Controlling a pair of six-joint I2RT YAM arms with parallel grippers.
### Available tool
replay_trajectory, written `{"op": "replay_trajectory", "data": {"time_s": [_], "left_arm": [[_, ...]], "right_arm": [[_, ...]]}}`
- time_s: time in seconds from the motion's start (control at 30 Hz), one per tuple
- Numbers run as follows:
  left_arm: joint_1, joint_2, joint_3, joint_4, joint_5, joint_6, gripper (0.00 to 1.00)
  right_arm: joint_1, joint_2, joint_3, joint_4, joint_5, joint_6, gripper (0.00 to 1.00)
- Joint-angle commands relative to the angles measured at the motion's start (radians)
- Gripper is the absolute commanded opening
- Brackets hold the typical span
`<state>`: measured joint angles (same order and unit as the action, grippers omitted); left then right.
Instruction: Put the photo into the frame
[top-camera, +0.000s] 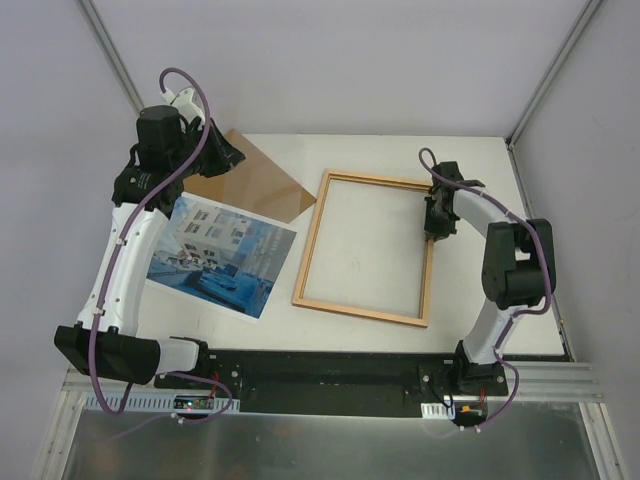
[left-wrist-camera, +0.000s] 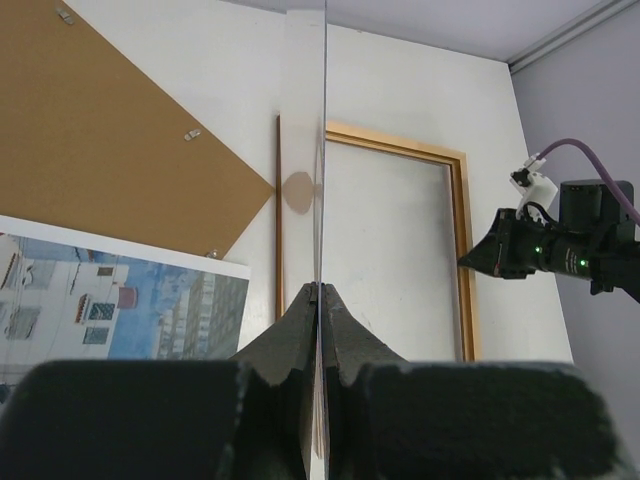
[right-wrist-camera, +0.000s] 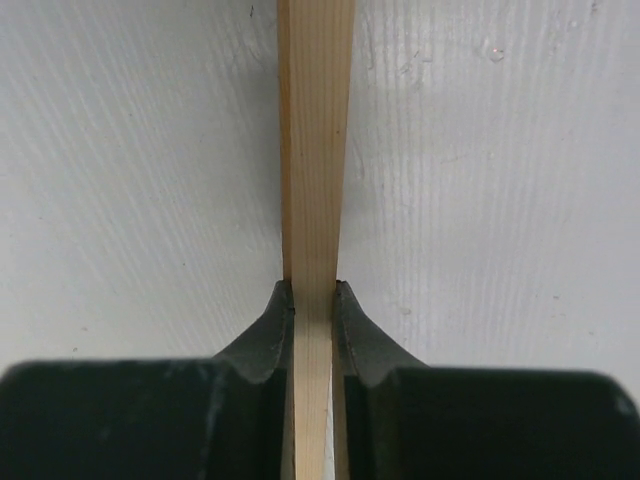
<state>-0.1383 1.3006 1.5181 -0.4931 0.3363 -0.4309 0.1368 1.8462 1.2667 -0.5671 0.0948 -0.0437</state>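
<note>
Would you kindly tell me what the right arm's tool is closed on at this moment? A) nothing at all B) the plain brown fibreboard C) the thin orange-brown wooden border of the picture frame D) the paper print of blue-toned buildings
C: the right wrist view shows the right tool pinching the thin orange-brown wooden border between its fingers.

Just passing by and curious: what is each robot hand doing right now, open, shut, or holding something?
Left gripper: shut on a thin clear sheet, held on edge.
Right gripper: shut on the frame, on its wooden border.

Blue-toned photo (top-camera: 222, 256) flat beside the empty wooden frame (top-camera: 366, 248) (both on the table)
</note>
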Motion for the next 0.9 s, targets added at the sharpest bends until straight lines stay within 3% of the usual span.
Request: {"op": "replay_trajectory", "data": {"time_s": [0.0,0.3,0.87], "left_arm": [[-0.007,-0.053,0.057,0.034,0.003,-0.014,0.0],[-0.007,-0.061,0.068,0.034,0.003,-0.017,0.0],[-0.007,-0.047,0.079,0.036,0.056,-0.057,0.0]], "right_arm": [[-0.003,-0.119,-0.012,0.068,0.043,-0.039,0.01],[0.0,-0.203,-0.063,0.157,-0.006,-0.042,0.01],[0.089,0.113,0.22,0.026,-0.014,-0.084,0.0]]}}
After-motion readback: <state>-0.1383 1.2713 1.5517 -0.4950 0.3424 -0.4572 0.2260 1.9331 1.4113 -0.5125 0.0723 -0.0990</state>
